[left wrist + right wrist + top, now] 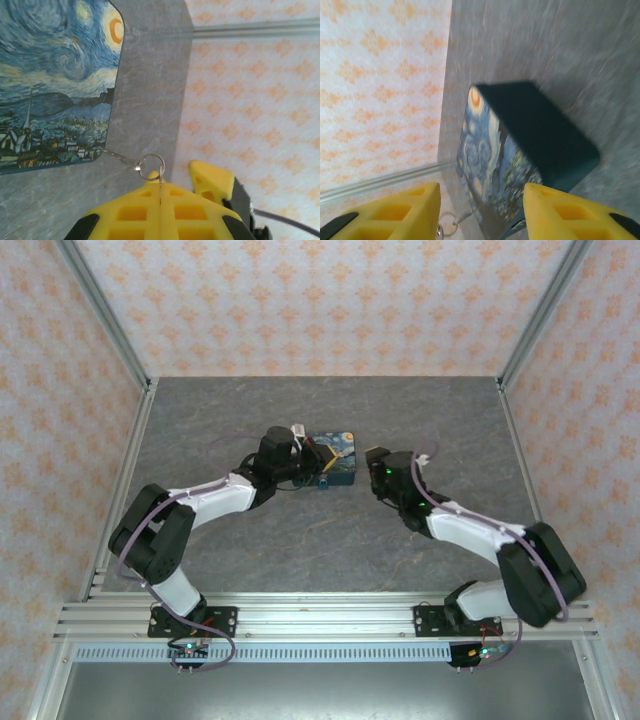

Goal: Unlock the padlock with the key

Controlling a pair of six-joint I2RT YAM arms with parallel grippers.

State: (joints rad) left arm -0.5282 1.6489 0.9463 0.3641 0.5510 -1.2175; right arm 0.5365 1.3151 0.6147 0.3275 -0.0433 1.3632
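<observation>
Left gripper (160, 186): I see its yellow lattice-moulded fingers pressed together, tips touching a metal split ring (151, 166) with a key on it, the rounded block (50, 75) printed with a swirling starry-night painting just ahead; right gripper (482, 212) stands apart, the block's dark teal side between its fingers.

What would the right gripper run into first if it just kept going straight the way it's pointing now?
Most likely the blue painted box, which lies straight ahead of the open right gripper, in line with the gap between its fingers. The blurred view leaves the depth unclear.
</observation>
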